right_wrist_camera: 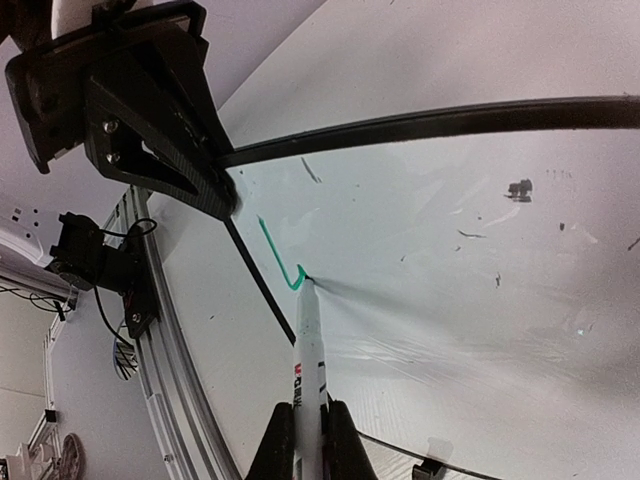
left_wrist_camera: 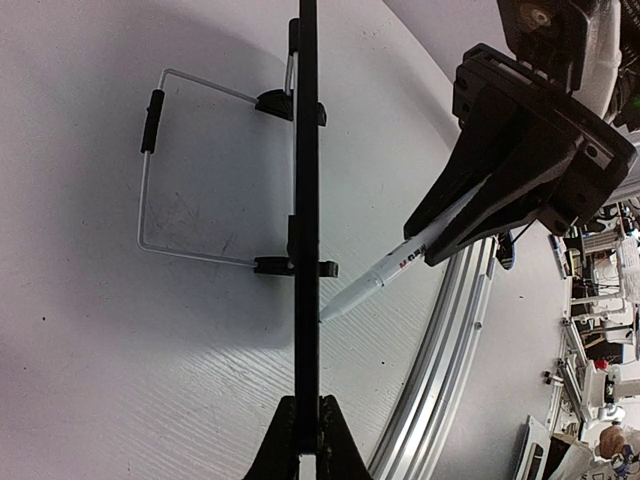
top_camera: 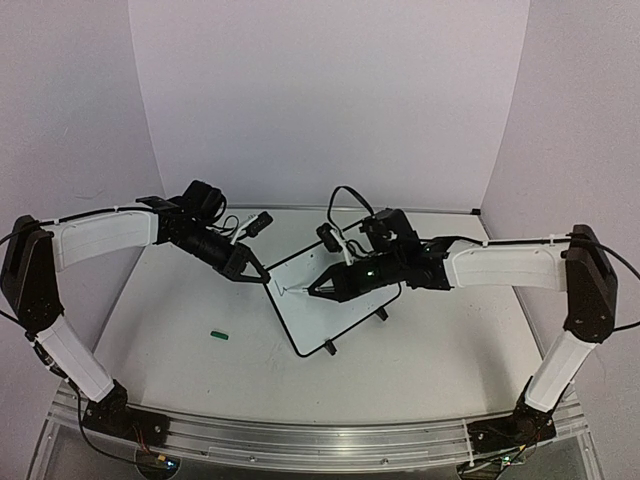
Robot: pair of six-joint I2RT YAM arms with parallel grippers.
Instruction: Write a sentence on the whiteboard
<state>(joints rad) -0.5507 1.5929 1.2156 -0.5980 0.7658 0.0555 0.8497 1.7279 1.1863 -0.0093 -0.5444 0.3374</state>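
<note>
Marker tip on board
My right tool clamps the marker; left tool pinches the board edge. Only left wrist view shows the wire stand.

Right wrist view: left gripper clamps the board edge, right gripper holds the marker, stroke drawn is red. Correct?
The stroke is green, not red, as the right wrist view shows. The left gripper does clamp the whiteboard edge and the right gripper holds the marker.

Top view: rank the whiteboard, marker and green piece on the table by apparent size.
1. whiteboard
2-3. marker and green piece: unranked. Only the marker's tip end shows past the right gripper, and it looks about as small.
</note>
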